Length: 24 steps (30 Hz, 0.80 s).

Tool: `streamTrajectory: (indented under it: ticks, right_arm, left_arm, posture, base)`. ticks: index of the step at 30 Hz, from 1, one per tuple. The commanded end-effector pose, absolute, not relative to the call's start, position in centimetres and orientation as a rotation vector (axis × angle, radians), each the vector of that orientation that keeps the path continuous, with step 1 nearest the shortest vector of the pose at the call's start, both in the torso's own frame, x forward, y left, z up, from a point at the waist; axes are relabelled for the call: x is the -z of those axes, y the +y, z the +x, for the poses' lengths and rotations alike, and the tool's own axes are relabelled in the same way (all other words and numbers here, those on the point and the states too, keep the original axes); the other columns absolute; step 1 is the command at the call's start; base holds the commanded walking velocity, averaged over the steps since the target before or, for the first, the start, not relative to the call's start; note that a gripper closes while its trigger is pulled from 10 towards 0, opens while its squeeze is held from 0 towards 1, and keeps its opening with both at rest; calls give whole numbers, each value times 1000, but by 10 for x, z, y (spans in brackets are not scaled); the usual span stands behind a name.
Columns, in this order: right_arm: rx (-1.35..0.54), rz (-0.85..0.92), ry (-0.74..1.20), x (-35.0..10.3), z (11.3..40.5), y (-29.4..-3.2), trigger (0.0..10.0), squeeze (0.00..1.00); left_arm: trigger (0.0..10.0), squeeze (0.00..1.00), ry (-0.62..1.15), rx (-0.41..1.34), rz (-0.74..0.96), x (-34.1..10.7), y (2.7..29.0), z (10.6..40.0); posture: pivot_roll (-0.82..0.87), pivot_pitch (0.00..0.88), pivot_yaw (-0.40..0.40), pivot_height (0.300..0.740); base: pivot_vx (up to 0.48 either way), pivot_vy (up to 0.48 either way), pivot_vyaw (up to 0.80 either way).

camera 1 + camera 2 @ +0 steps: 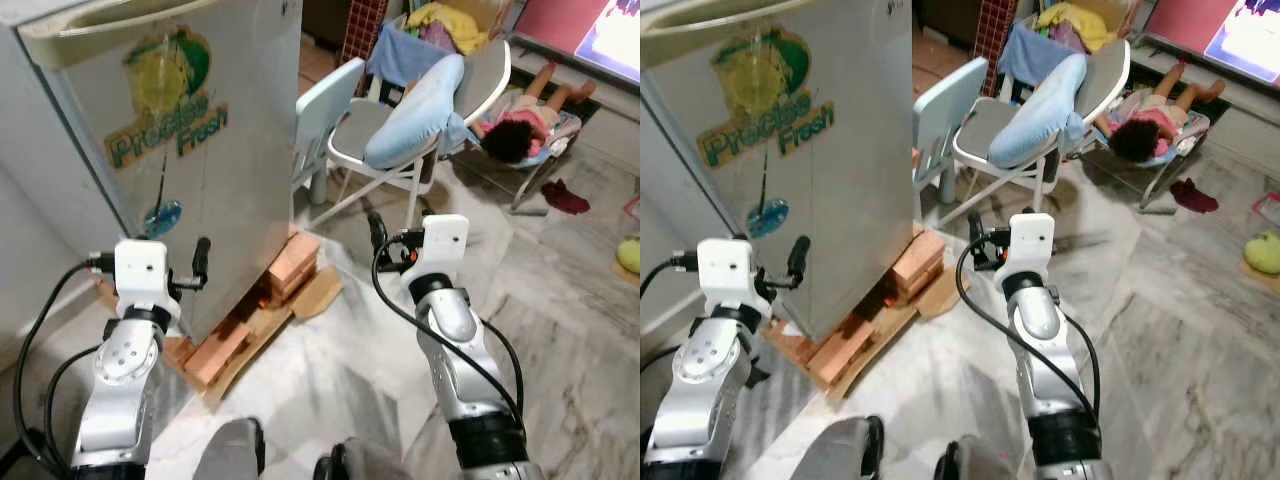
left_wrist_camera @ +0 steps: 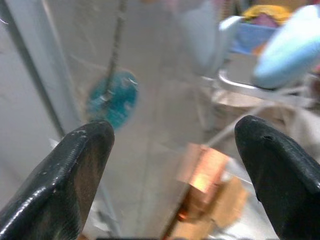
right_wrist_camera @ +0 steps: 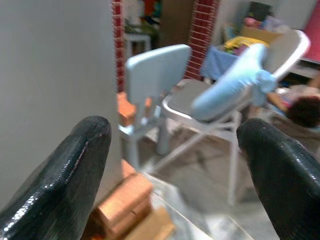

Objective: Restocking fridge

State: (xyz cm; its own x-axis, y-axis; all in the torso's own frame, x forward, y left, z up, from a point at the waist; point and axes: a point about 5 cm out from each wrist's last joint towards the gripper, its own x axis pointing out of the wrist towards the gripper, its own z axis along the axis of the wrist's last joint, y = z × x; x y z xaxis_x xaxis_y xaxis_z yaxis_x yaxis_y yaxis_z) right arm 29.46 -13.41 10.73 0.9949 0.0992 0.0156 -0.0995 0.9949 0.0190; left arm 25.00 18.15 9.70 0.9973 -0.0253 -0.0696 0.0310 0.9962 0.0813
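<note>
Left eye view puts the fridge (image 1: 170, 150) at eleven o'clock, door closed, propped on bricks (image 1: 235, 330). It looks heavy and rigid with a slick metal skin, so I'd pull at the door's edge. Left claw (image 1: 190, 265) gapes wide just beside the door, holding nothing; right claw (image 1: 385, 240) hangs equally wide at one o'clock, empty.

both head views look down and forward from up high, sharing the closed fridge (image 1: 160, 150), the bricks (image 1: 290, 265) under it and the folding chair (image 1: 400, 130), with both arms at the bottom edge. the left wrist cam looks out between its hand's (image 2: 170, 165) spread fingers, close to the fridge door. the right wrist cam looks past its hand (image 3: 172, 170) at the fridge's side and that same chair, further off.
</note>
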Motion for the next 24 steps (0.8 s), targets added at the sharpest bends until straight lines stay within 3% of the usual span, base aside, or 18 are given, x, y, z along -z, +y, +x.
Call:
streamTrajectory:
  ticks: [1,7,20,24]
  right_arm:
    - [-88,24,-31,-111,296,-136,10000,0]
    - [-79,28,-12,-108,296,-136,10000,0]
    - [-80,25,-23,-110,298,-135,10000,0]
    - [-72,23,-13,-109,299,-135,10000,0]
  left_arm:
    - [10000,0,36,34,101,-105,182,250]
    - [10000,0,58,41,105,-101,181,244]
    - [10000,0,30,50,141,-107,184,247]
    - [10000,0,6,63,149,-109,179,247]
  posture:
    - [91,131,-108,740]
    - [93,131,-108,740]
    - [95,134,-107,740]
    - [99,135,-111,740]
  base:
    - [0,0,0]
    - [0,0,0]
    - [0,480,0]
    - [0,80,0]
